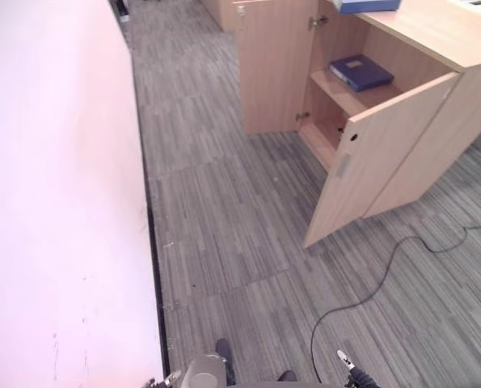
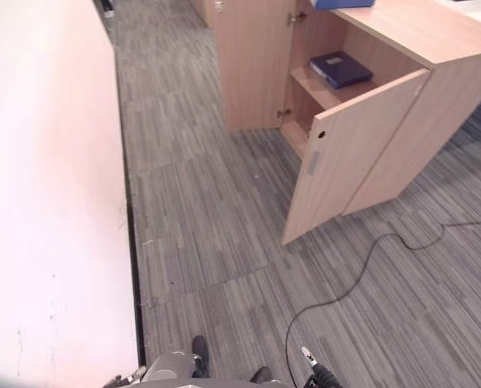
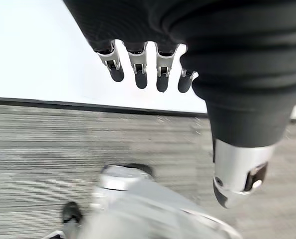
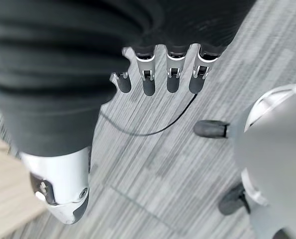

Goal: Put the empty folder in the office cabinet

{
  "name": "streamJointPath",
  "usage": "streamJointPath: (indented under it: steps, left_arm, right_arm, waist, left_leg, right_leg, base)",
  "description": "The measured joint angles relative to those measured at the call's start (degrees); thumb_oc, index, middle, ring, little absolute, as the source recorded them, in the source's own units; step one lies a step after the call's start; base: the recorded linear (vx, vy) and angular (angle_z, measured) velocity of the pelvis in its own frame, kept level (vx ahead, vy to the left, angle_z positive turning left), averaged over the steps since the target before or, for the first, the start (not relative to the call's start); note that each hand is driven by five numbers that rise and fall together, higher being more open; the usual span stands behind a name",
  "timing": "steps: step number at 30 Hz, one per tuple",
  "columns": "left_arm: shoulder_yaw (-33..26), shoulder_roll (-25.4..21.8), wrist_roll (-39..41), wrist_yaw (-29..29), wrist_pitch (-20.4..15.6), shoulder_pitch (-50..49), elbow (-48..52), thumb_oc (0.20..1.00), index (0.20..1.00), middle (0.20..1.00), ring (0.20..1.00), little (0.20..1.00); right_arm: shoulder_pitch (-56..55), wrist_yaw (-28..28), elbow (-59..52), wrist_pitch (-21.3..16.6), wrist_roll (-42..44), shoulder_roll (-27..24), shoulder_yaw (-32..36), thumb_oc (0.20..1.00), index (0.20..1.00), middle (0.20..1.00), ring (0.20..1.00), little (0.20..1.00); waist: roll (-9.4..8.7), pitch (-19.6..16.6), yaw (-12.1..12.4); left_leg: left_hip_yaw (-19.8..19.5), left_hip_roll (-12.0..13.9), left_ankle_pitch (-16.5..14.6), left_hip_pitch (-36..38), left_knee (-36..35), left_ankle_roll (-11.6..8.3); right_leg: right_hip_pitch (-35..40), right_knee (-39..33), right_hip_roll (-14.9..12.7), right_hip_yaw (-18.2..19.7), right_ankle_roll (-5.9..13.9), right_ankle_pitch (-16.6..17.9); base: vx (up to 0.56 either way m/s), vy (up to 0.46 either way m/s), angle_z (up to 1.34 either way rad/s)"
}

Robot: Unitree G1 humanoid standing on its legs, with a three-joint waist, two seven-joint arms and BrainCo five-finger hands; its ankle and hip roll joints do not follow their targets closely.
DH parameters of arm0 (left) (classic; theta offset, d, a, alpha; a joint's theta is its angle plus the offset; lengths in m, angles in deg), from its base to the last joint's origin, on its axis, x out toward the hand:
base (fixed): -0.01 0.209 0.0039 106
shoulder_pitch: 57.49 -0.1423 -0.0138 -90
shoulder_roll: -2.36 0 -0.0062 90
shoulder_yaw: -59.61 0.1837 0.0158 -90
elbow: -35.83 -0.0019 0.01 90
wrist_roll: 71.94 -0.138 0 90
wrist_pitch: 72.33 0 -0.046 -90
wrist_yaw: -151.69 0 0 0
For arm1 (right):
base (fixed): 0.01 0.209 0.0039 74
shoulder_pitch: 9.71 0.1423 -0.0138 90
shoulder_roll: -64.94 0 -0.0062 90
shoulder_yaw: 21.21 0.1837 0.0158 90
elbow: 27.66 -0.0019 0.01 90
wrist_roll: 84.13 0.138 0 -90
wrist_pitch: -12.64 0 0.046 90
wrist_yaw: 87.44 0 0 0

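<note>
- Cabinet (image 1: pixel 402 137) sits at about 1 o'clock of the head view, with its door (image 1: pixel 369 162) swung open toward me; I judge it stands open to give access to the shelf (image 1: pixel 345 93).
- Dark blue folder (image 1: pixel 361 71) lies flat on that shelf inside the cabinet. It appears placed, so the task looks essentially done.
- A pale label patch shows on the folder cover; its print is too small to read.
- A second blue item (image 1: pixel 369 5) rests on the cabinet top at 1 o'clock.
- My left hand (image 3: pixel 138 69) hangs empty, fingers straight and relaxed, over the grey carpet (image 1: pixel 224 210) by the white wall (image 1: pixel 54 186).
- My right hand (image 4: pixel 157 74) is likewise relaxed and holds nothing.
</note>
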Motion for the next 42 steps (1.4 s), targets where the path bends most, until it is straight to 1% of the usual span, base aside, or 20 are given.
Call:
streamJointPath:
  steps: [3, 4, 7, 8, 9, 12, 17, 21, 23, 24, 26, 29, 30, 31, 32, 35, 37, 38, 40, 42]
  left_arm:
    - [0.06, 0.3, 0.0, -0.06, 0.13, -1.09, -0.07, 1.0, 1.0, 1.0, 1.0, 1.0]
    - [0.08, 0.38, 0.0, -0.09, 0.13, -1.39, -0.06, 1.0, 1.0, 1.0, 1.0, 1.0]
    - [0.1, 0.34, -0.01, -0.18, -0.08, -0.49, -0.01, 1.0, 1.0, 1.0, 1.0, 1.0]
    - [0.16, 0.14, -0.01, -0.2, -0.06, -0.43, 0.08, 1.0, 1.0, 1.0, 1.0, 1.0]
    - [-0.09, -0.88, 0.0, -0.22, -0.04, -1.17, 0.37, 1.0, 1.0, 1.0, 1.0, 1.0]
    - [-0.56, -2.11, 0.01, -0.24, -0.1, -0.54, 0.59, 1.0, 1.0, 1.0, 1.0, 1.0]
    - [-0.52, -2.24, -0.01, -0.26, -0.37, 0.11, 1.71, 1.0, 1.0, 1.0, 1.0, 1.0]
    - [-0.51, -2.06, -0.03, -0.31, -0.04, 0.12, 1.56, 1.0, 1.0, 1.0, 1.0, 1.0]
    - [-0.56, -1.85, -0.06, -0.34, -0.04, 0.21, 1.17, 1.0, 1.0, 1.0, 1.0, 1.0]
    - [-0.02, -1.62, -0.1, -0.38, -0.02, 0.13, 0.39, 1.0, 1.0, 1.0, 1.0, 1.0]
    - [-0.22, -2.06, -0.15, -0.47, 0.0, 0.0, 0.41, 1.0, 1.0, 1.0, 1.0, 1.0]
    - [0.49, -2.59, -0.18, -0.56, 0.32, -0.14, 0.4, 1.0, 1.0, 1.0, 1.0, 1.0]
    - [0.7, -2.67, -0.17, -0.6, 0.22, 0.42, 0.29, 1.0, 1.0, 1.0, 1.0, 1.0]
    - [1.07, -2.62, -0.17, -0.61, 0.45, 0.51, -0.31, 1.0, 1.0, 1.0, 1.0, 1.0]
    - [2.48, -2.25, -0.14, -0.67, 0.6, 0.94, -0.82, 1.0, 1.0, 1.0, 1.0, 1.0]
    - [2.84, -1.72, -0.13, -1.27, 0.38, 1.66, -0.37, 1.0, 1.0, 1.0, 1.0, 1.0]
    - [2.68, -1.63, -0.12, -1.22, 0.23, 1.46, 0.49, 1.0, 1.0, 1.0, 1.0, 1.0]
    - [2.37, -2.07, -0.12, -1.2, 0.22, 1.25, 0.51, 1.0, 1.0, 1.0, 1.0, 1.0]
    - [1.98, -2.37, -0.13, -1.16, 0.24, 0.77, 0.33, 1.0, 1.0, 1.0, 1.0, 1.0]
    - [1.91, -2.24, -0.13, -1.18, 0.26, 0.68, 0.32, 1.0, 1.0, 1.0, 1.0, 1.0]
  right_arm:
    - [-0.86, -0.04, 0.05, -0.03, 0.0, -0.16, 0.02, 1.0, 1.0, 1.0, 1.0, 1.0]
    - [-1.41, -0.05, -0.05, -0.02, 0.01, -0.23, 0.05, 1.0, 1.0, 1.0, 1.0, 1.0]
    - [-3.95, -0.1, -0.03, 0.1, 0.0, 0.0, -0.11, 1.0, 1.0, 1.0, 1.0, 1.0]
    - [-4.42, -0.14, 0.03, 0.12, 0.01, 0.52, -0.02, 1.0, 1.0, 1.0, 1.0, 1.0]
    - [-5.24, -0.07, 0.13, 0.12, 0.01, 1.84, 0.23, 1.0, 1.0, 1.0, 1.0, 1.0]
    - [-4.88, 0.16, -0.01, 0.13, 0.01, 3.16, 0.44, 1.0, 1.0, 1.0, 1.0, 1.0]
    - [-3.16, 1.07, -0.94, 0.1, -0.02, 3.16, 0.42, 1.0, 1.0, 1.0, 1.0, 1.0]
    - [-3.2, 1.14, -0.92, 0.55, -0.03, 2.46, 0.4, 1.0, 1.0, 1.0, 1.0, 1.0]
    - [-3.82, 1.09, -0.95, 0.96, -0.04, 2.3, 0.62, 1.0, 1.0, 1.0, 1.0, 1.0]
    - [-3.86, 1.11, -1.85, 0.74, -0.03, 1.36, 0.67, 1.0, 1.0, 1.0, 1.0, 1.0]
    - [-4.37, 1.13, -2.69, 0.88, -0.03, 1.2, 1.02, 1.0, 1.0, 1.0, 1.0, 1.0]
    - [-4.42, 1.11, -3.27, 0.58, -0.04, 0.6, 1.66, 1.0, 1.0, 1.0, 1.0, 1.0]
    - [-3.92, 1.39, -3.23, 0.03, -0.02, 0.14, 2.33, 1.0, 1.0, 1.0, 1.0, 1.0]
    - [-3.63, 1.67, -3.31, -0.61, -0.01, 0.05, 2.72, 1.0, 1.0, 1.0, 1.0, 1.0]
    - [-2.84, 1.72, -3.22, -0.36, 0.02, -1.16, 2.56, 1.0, 1.0, 1.0, 1.0, 1.0]
    - [-1.66, 1.74, -3.27, -0.31, 0.38, -3.11, 2.61, 1.0, 1.0, 1.0, 1.0, 1.0]
    - [-0.16, 2.31, -3.96, -0.35, 0.57, -2.85, 2.68, 1.0, 1.0, 1.0, 1.0, 1.0]
    - [0.13, 2.37, -4.64, -0.08, 0.6, -1.89, 2.83, 1.0, 1.0, 1.0, 1.0, 1.0]
    - [0.32, 2.29, -4.43, 0.27, 0.59, -1.21, 3.06, 1.0, 1.0, 1.0, 1.0, 1.0]
    - [-0.24, 2.26, -4.43, 0.09, 0.6, -0.63, 4.73, 1.0, 1.0, 1.0, 1.0, 1.0]
  waist:
    - [0.06, -0.06, 0.03]
    - [0.44, -0.29, 0.07]
    - [0.94, -1.28, -0.58]
    - [0.27, -1.79, -0.63]
    - [-1.27, -2.95, -0.45]
    - [-2.22, -3.58, -0.76]
    - [-0.02, -5.08, 0.23]
    - [0.66, -5.19, 0.15]
    - [1.3, -5.32, 0.06]
    - [1.64, -5.34, -0.64]
    - [0.87, -5.04, -0.96]
    - [0.29, -5.04, -1.46]
    - [0.14, -4.97, -1.44]
    - [0.44, -4.82, -1.84]
    - [2.14, -3.52, -3.32]
    - [3.79, -1.26, -4.49]
    - [3.07, 0.68, -4.31]
    - [2.43, 0.99, -4.42]
    - [1.43, 1.18, -4.43]
    - [0.94, 1.49, -4.65]
  left_leg:
    - [-0.76, 0.1, 1.07, 0.21, -2.38, 0.68]
    - [-1.2, 0.37, 3.48, 0.34, -2.74, 0.82]
    - [0.53, 0.9, 3.92, 0.45, -5.09, 1.36]
    - [0.95, 0.09, 4.07, 1.16, -5.32, 3.63]
    - [1.45, -2.43, 4.58, 3.58, -8.22, 4.92]
    - [0.97, -5.9, 3.88, 7.11, -10.74, 6.31]
    - [0.65, -8.85, 1.46, 8.32, -10.77, 8.24]
    - [0.06, -9.14, 0.28, 9.69, -10.83, 8.7]
    - [-0.39, -9.56, -1.22, 10.29, -11.06, 8.96]
    - [-1.76, -10.23, -2.02, 10.93, -11.39, 10.06]
    - [-2.5, -11.75, -2.65, 11.94, -11.22, 10.99]
    - [-5.23, -13.63, -2.94, 13.95, -10.4, 13.37]
    - [-7.35, -14.55, -4.42, 14.35, -9.49, 15.85]
    - [-7.77, -14.78, -3.86, 14.35, -9.22, 15.4]
    - [-9.43, -14.15, -3.83, 15.55, -8.59, 15.33]
    - [-11.62, -13.04, -3.77, 17.13, -8.12, 14.98]
    - [-12.33, -12.93, -4.68, 18.38, -8.44, 13.5]
    - [-12.48, -12.9, -4.83, 18.52, -8.89, 13.32]
    - [-13.14, -12.94, -4.81, 19.52, -9.89, 13.23]
    - [-14.17, -12.99, -5.21, 20.32, -10.3, 12.69]
  right_leg:
    - [0.65, 0.83, 0.17, -0.35, 0.47, -0.29]
    - [1.06, 1.09, 0.41, -0.5, 1.15, -0.76]
    - [2.74, 2.46, -0.24, -2.61, 3.76, -2.46]
    - [2.87, 3.54, -1.36, -2.53, 4.7, -3.02]
    - [3.39, 3.88, -3.02, -2.26, 6.02, -2.91]
    - [5.55, 4.89, -6.25, -2.06, 6.58, -3.41]
    - [5.87, 6.59, -9.35, 0.04, 8.4, -2.32]
    - [5.64, 10.97, -11.17, -0.39, 9.02, -1.81]
    - [4.85, 15.67, -12.69, -0.21, 9.28, -1.92]
    - [2.82, 24.51, -16.23, -0.52, 9.45, -2.87]
    - [1.47, 31.05, -19.5, -0.33, 10.41, -2.64]
    - [-1.66, 43.59, -25.28, 1.74, 11.99, -1.33]
    - [-5.11, 47.7, -25.92, 4.42, 13.09, -0.1]
    - [-6.81, 50.1, -26.33, 5.44, 12.55, -0.49]
    - [-8.73, 48.82, -23.33, 6.88, 10.9, -2.79]
    - [-13.32, 41.92, -17.93, 8.35, 10.38, -4.0]
    - [-19.08, 36.77, -14.56, 9.99, 10.43, -3.75]
    - [-20.47, 31.3, -12.95, 9.95, 10.77, -1.86]
    - [-21.14, 23.61, -11.4, 9.75, 11.92, 0.9]
    - [-21.2, 20.59, -11.16, 8.76, 11.39, 3.11]
  base:
    - [0.08, 0.089, -0.07]
    - [0.13, 0.146, 0.0]
    - [0.14, 0.158, 0.33]
    - [0.22, 0.268, 0.16]
    - [0.17, 0.227, 0.1]
    - [0.13, 0.179, 0.2]
    - [0.12, 0.227, 0.08]
    - [0.09, 0.272, 0.05]
    - [0.08, 0.221, 0.12]
    - [0.14, 0.394, 0.3]
    - [0.13, 0.343, 0.36]
    - [0.08, 0.179, 0.5]
    - [0.04, 0.08, 0.36]
    - [0.05, -0.044, 0.55]
    - [0.02, -0.057, 0.69]
    - [0.04, -0.063, 0.52]
    - [0.11, -0.13, 0.3]
    - [0.11, -0.085, 0.18]
    - [0.16, -0.049, 0.13]
    - [0.17, -0.068, 0.14]
